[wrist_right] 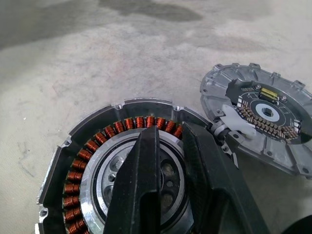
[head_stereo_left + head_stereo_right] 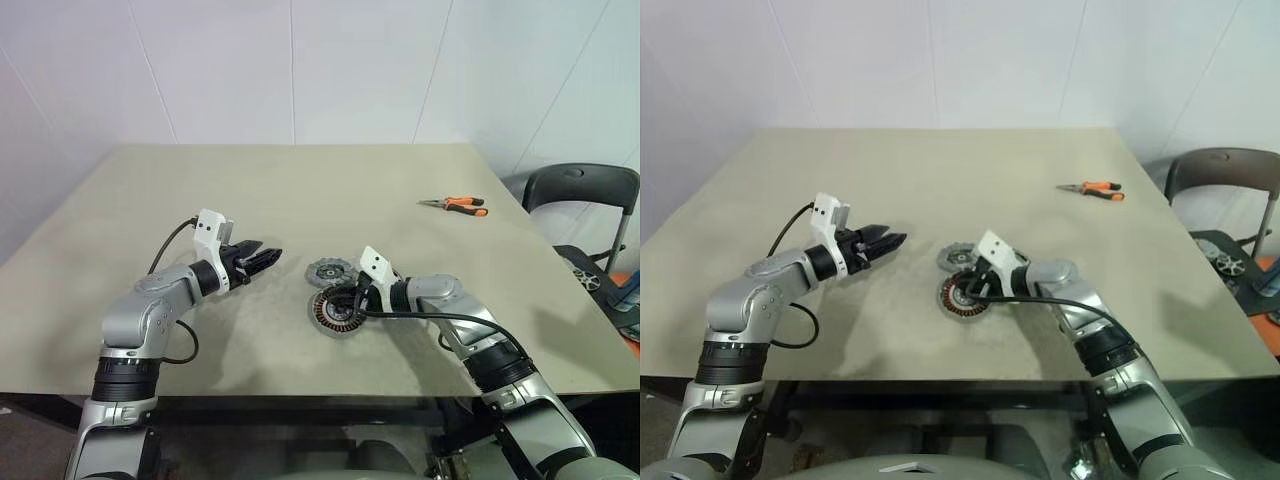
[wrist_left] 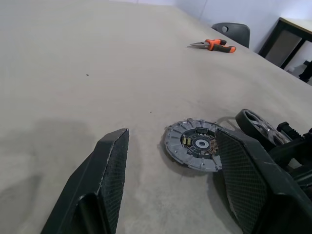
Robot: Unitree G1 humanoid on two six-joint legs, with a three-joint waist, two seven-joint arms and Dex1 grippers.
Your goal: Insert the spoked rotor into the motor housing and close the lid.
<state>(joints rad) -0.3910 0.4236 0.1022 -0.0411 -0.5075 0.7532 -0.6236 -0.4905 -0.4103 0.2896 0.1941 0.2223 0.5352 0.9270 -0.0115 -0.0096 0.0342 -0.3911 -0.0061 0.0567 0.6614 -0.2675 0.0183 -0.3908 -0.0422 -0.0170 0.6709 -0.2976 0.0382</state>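
Observation:
The motor housing (image 2: 328,318) lies on the table, its copper coils (image 1: 78,170) ringing a metal centre. My right gripper (image 1: 168,131) hovers over that centre, fingers nearly together with nothing visible between them. Just beyond the housing the grey notched lid (image 2: 328,269) lies inner side up. The spoked rotor (image 3: 257,126), dark-rimmed with silver spokes, looks tilted close beside the right gripper; I cannot tell whether anything holds it. My left gripper (image 2: 270,256) hangs open and empty above the table, left of the lid.
Orange-handled pliers (image 2: 455,205) lie far back on the right of the table (image 2: 200,200). A dark chair (image 2: 580,190) stands past the table's right edge.

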